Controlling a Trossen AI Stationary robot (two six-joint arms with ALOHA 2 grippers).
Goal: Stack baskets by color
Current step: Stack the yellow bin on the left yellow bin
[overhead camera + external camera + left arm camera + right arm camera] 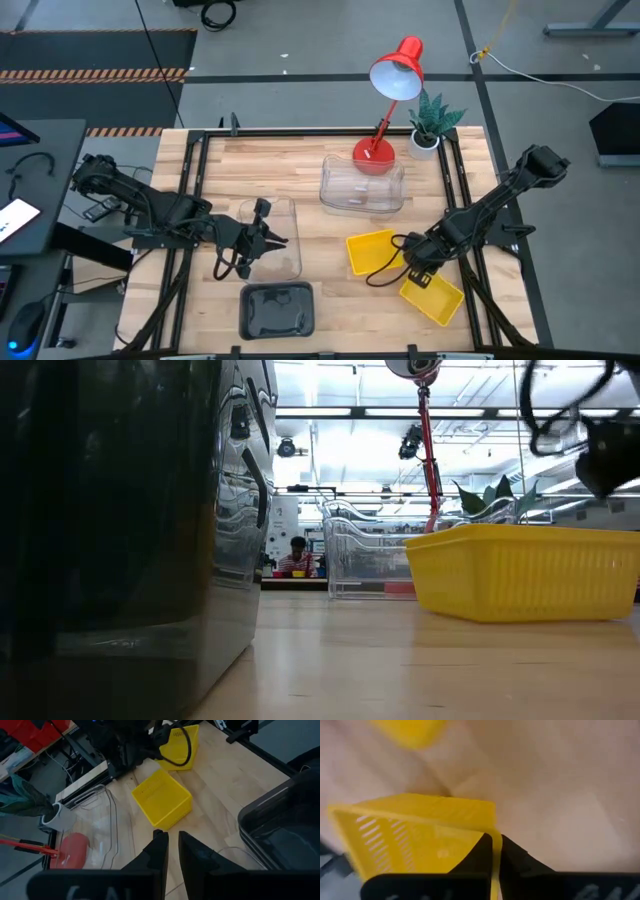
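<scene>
Right gripper (421, 279): clenched on the far wall of a yellow basket (432, 296) extending outward beyond its fingertips; second yellow basket (374, 252) lay just beside it, inboard toward table centre, right arm nearer.

Bench (320, 215) — light wooden planks inside a dark metal frame. On it: red desk lamp's base (373, 157) at the far edge, small potted plant (428, 135) just beside it; a clear basket (361, 186) touching the lamp base; a flat clear lid (272, 238) left of centre; a dark grey basket (277, 310) at the near edge; one yellow basket (371, 251) right of centre — a second yellow basket (434, 297) near it.
</scene>
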